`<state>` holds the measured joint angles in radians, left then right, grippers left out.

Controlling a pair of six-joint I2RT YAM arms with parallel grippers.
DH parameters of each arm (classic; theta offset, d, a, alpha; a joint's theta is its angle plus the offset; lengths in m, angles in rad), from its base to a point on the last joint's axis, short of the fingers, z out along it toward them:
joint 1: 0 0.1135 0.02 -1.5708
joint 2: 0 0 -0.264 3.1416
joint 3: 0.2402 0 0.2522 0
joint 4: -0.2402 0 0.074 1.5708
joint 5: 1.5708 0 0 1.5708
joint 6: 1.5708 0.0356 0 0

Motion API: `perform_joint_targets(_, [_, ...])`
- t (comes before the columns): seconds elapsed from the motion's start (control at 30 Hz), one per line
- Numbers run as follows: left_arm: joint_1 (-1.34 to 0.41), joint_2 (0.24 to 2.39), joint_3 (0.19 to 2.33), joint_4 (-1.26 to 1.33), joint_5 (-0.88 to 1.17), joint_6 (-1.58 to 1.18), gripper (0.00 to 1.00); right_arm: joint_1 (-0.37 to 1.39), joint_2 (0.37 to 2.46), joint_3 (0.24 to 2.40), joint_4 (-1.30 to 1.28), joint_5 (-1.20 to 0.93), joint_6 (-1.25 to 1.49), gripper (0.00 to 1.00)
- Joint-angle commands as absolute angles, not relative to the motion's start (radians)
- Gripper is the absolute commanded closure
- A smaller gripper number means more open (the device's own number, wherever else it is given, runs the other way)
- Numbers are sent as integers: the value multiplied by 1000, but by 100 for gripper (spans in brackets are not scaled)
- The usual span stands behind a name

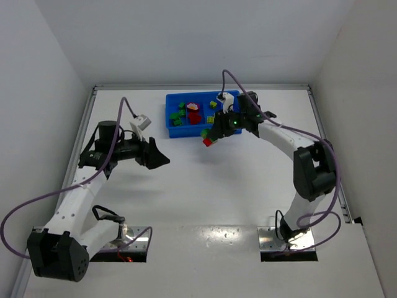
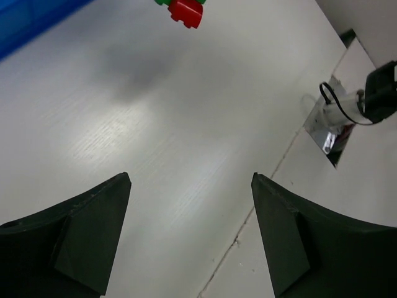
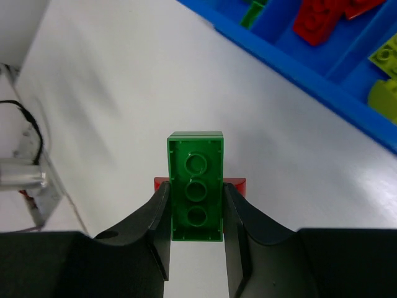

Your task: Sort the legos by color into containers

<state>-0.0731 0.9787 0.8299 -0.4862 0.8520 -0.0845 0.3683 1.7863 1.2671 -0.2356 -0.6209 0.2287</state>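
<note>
My right claw (image 1: 217,131) clamps a green brick (image 3: 196,195) with a red brick (image 3: 237,184) stuck on; left claw (image 2: 191,180) hangs wide open, empty, probably to split them

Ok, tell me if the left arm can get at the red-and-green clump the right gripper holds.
Probably yes: the left gripper is open and faces the clump across bare table, though the right gripper covers the green brick's sides.
</note>
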Motion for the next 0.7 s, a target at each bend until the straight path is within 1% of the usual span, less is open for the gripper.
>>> perform_joint_targets(0.0, [-149,1032,847,-423,874,-103,16,439,1672,1200,-65,-634,418,97])
perform_joint_targets(0.03, [-164,1048,857,-411,874,-116,16,455,1655,1186,-22,-617,435,97])
perform_joint_targets(0.1, [-224,1089,879,-355,838,-170,19,474,1631,1175,-6,-574,451,97])
perform_joint_targets(0.2, [-328,1159,926,-286,749,-239,19,505,1622,1195,-44,-526,442,97])
perform_joint_targets(0.3, [-400,1219,957,-230,706,-301,19,515,1621,1215,-78,-482,414,98])
perform_joint_targets(0.5, [-419,1353,1012,-200,652,-345,19,535,1601,1215,-109,-454,385,98])
perform_joint_targets(0.67, [-419,1405,1048,-199,637,-354,19,545,1592,1215,-109,-445,385,98])
